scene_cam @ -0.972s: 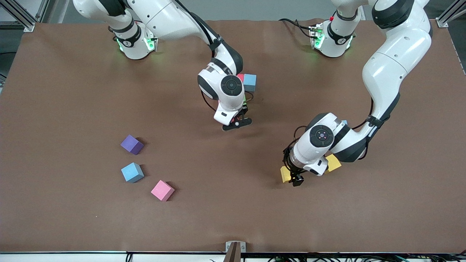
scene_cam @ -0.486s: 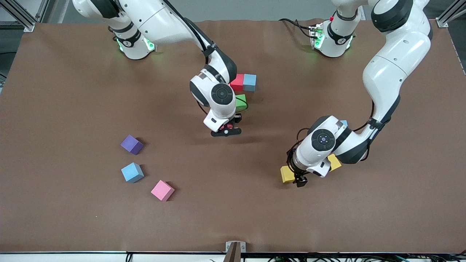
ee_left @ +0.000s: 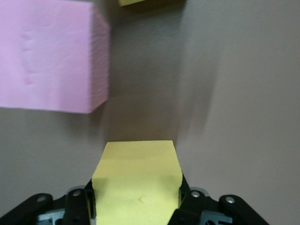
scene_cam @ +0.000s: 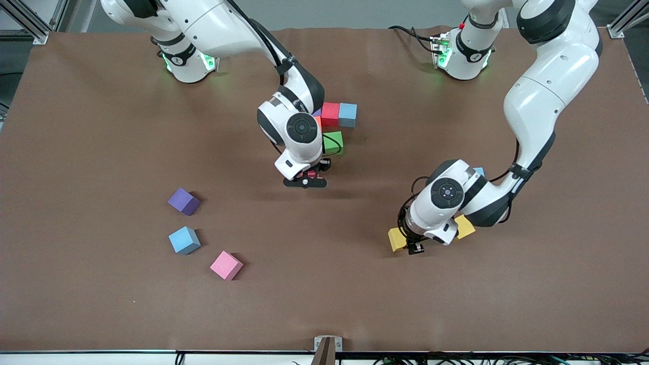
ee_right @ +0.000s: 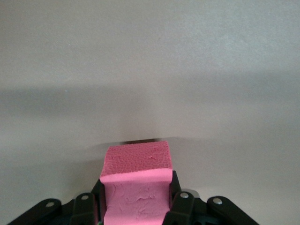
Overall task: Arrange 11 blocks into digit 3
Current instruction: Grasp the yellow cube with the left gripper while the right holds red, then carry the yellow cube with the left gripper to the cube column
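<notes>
My left gripper is down at the table, shut on a yellow block whose sides its jaws press. Beside that block lie a pink block and a second yellow block; a light blue corner peeks from under the arm. My right gripper hangs over bare table, shut on a pink block. Near it a red block, a light blue block and a purple sliver touch in a row, with a green block close in front of them.
Toward the right arm's end lie three loose cubes: purple, light blue and pink, the pink one nearest the front camera. The brown table is bare between the two groups.
My left gripper has closed on the yellow block, which shifted slightly. My right gripper carried its pink block toward the right arm's end, uncovering the green and red blocks.
</notes>
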Tool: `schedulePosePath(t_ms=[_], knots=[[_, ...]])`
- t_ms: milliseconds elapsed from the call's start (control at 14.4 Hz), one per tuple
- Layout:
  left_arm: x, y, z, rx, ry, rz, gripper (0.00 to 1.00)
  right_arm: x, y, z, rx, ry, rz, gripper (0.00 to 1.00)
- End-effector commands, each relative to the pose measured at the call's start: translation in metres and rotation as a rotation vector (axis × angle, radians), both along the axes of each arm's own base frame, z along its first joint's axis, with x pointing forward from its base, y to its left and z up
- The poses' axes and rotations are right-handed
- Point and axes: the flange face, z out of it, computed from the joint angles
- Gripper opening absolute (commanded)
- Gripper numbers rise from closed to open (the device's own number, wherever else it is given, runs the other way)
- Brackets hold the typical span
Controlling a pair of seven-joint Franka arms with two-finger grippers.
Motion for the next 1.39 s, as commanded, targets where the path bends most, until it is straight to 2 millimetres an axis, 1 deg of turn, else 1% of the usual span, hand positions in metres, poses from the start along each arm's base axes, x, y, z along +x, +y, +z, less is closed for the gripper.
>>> schedulePosePath(t_ms=[0, 69, 208, 347, 417, 625, 833, 972, 1111, 1319], knots=[[-0.061, -0.017, 0.015, 0.031, 0.053, -0.055, 0.28, -0.008, -0.009, 0.005, 0.001, 0.001, -0.033, 0.01], [-0.081, -0.026, 0.023, 0.025, 0.062, -0.089, 0.28, -0.008, -0.008, 0.005, 0.007, -0.006, -0.035, 0.01], [-0.118, -0.038, 0.029, 0.015, 0.092, -0.147, 0.28, -0.010, -0.008, -0.001, 0.028, -0.024, -0.038, 0.01], [-0.154, -0.045, 0.022, 0.041, 0.127, -0.200, 0.28, -0.016, -0.006, -0.007, 0.045, -0.040, -0.050, 0.01], [-0.166, -0.048, 0.017, 0.052, 0.139, -0.198, 0.28, -0.017, -0.005, -0.008, 0.046, -0.041, -0.050, 0.01], [-0.194, -0.068, 0.008, 0.068, 0.157, -0.199, 0.28, -0.021, -0.003, -0.009, 0.044, -0.037, -0.046, 0.01], [-0.222, -0.097, 0.004, 0.075, 0.172, -0.196, 0.28, -0.029, -0.004, -0.015, 0.035, -0.026, -0.040, 0.01], [-0.233, -0.106, 0.002, 0.077, 0.176, -0.183, 0.28, -0.034, -0.002, -0.014, 0.032, -0.024, -0.038, 0.01], [-0.247, -0.121, 0.002, 0.079, 0.177, -0.184, 0.28, -0.035, -0.002, -0.014, 0.031, -0.024, -0.036, 0.01], [-0.258, -0.134, 0.000, 0.070, 0.183, -0.174, 0.28, -0.040, 0.004, -0.013, 0.037, -0.024, -0.030, 0.01]])
